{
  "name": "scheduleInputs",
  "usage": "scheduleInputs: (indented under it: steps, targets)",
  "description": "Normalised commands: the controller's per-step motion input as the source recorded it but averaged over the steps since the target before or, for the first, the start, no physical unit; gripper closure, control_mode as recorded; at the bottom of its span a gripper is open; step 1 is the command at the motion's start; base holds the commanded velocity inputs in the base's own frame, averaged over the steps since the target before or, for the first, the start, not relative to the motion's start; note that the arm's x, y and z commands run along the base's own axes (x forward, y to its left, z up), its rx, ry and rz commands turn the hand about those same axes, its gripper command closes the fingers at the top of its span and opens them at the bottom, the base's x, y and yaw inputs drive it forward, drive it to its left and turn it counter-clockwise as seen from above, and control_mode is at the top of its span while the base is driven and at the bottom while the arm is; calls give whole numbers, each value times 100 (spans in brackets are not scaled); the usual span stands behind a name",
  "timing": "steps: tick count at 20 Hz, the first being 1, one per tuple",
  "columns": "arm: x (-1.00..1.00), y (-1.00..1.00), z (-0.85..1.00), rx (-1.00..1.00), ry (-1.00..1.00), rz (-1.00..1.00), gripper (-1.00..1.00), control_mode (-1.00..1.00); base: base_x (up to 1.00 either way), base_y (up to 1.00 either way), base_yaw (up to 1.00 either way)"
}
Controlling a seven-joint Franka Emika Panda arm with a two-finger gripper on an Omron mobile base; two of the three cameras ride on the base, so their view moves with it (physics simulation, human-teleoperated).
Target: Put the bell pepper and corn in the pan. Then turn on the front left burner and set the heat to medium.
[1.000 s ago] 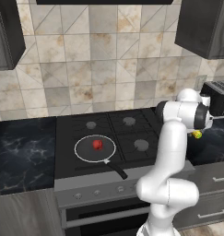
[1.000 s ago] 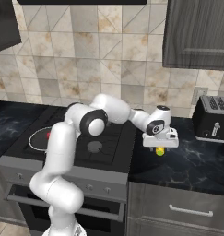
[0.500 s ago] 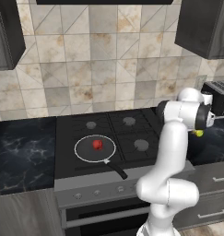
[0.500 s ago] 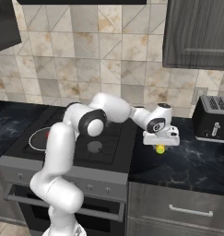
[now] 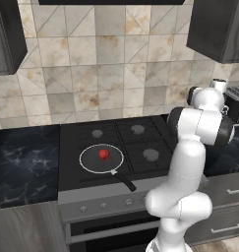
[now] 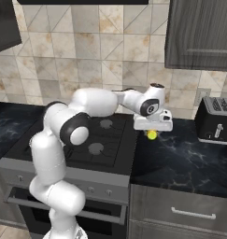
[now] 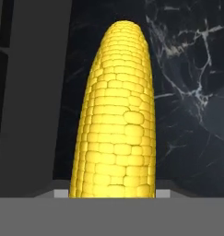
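The corn (image 7: 115, 115) is being gripped in the narrowed gripper (image 6: 152, 134), just above the dark counter (image 6: 189, 154). The bell pepper (image 5: 104, 154) is already lying in the pan (image 5: 86, 160), well away leftward. Lifting and carrying across are being called for next.

Corn (image 7: 115, 120): bright yellow, kernels in regular rows. Pepper (image 5: 104, 154): glossy red. Pan (image 5: 89, 165): dark with a thin pale rim and black handle. Counter (image 6: 180, 158): black marble with white veining. Wall tiles (image 5: 91, 74): mottled beige and brown. Toaster (image 6: 215, 120): black. Cabinets (image 6: 199, 32): dark grey.
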Motion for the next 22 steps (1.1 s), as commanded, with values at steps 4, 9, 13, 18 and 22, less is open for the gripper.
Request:
scheduleInputs:
  steps: [4,9,13,18,22]
  targets:
    - [-13,100,19,-5,0,0,100,-100,0,0,0]
    - [-11,100,28,-1,0,0,100,-100,0,0,0]
    - [-29,100,48,0,0,0,100,-100,0,0,0]
    - [-36,99,27,0,0,7,100,-100,0,0,0]
    - [-15,100,6,-2,14,19,100,-100,0,0,0]
